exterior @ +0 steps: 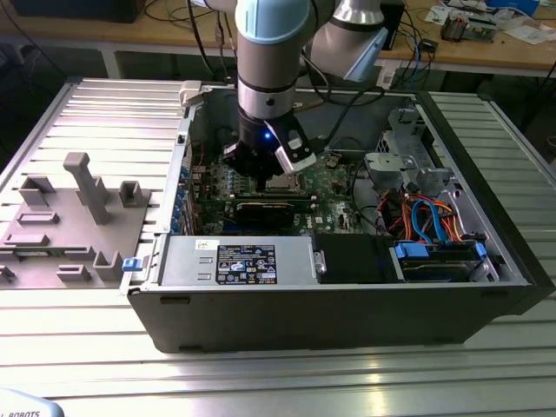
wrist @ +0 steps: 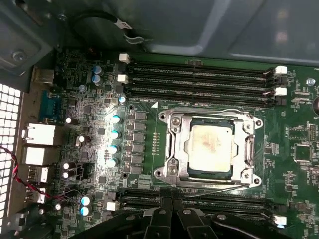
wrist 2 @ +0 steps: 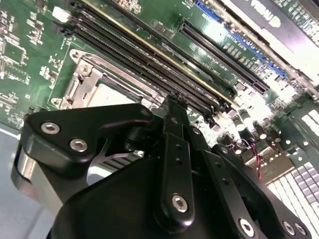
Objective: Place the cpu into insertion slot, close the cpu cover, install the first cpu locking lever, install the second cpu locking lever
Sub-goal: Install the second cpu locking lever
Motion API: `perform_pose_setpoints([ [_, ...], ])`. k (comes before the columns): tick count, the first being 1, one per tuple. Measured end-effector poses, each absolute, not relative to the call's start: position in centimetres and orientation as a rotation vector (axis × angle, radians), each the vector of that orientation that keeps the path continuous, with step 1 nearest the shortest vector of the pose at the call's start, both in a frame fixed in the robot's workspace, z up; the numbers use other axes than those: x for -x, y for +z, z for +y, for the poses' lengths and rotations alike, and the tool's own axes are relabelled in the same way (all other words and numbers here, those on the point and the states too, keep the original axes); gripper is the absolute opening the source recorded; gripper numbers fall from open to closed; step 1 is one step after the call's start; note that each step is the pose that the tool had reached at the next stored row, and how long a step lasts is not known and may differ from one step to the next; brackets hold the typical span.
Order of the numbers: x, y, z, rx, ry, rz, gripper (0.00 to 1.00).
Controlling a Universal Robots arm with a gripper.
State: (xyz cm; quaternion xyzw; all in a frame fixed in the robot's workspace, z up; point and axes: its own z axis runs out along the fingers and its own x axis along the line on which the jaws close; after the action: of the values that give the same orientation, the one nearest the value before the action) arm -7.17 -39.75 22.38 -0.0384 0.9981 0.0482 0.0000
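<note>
Gripper pressed together, holding nothing, poised just beside the socket. The cpu sits seated in its slot, cpu cover closed flat over it. Risk, by judgement: a skewed descent could scrape the neighbouring memory slots. Motherboard lies inside an open computer case on a ribbed tabletop

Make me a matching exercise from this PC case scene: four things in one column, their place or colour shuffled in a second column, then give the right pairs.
Things
1. cpu
2. cpu cover
3. gripper
4. grey fixture block

Places or colours
A. on the ribbed table at the exterior view's left, outside the case
B. silvery frame lying flat around the chip
C. pale metal face, seated in the socket
D. black, down inside the case over the motherboard

Pairs: 1-C, 2-B, 3-D, 4-A
</note>
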Motion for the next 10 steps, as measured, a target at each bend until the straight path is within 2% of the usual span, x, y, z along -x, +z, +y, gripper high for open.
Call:
perform_pose_setpoints([
  [3, 7.4, 21.8, -39.8, 0.132, 0.172, 3.134, 0.11],
  [4, 7.8, 21.2, -39.8, 0.149, 0.209, 3.13, 0.11],
  [10, 7.9, 20.4, -39.8, 0.167, 0.249, 3.126, 0.11],
])
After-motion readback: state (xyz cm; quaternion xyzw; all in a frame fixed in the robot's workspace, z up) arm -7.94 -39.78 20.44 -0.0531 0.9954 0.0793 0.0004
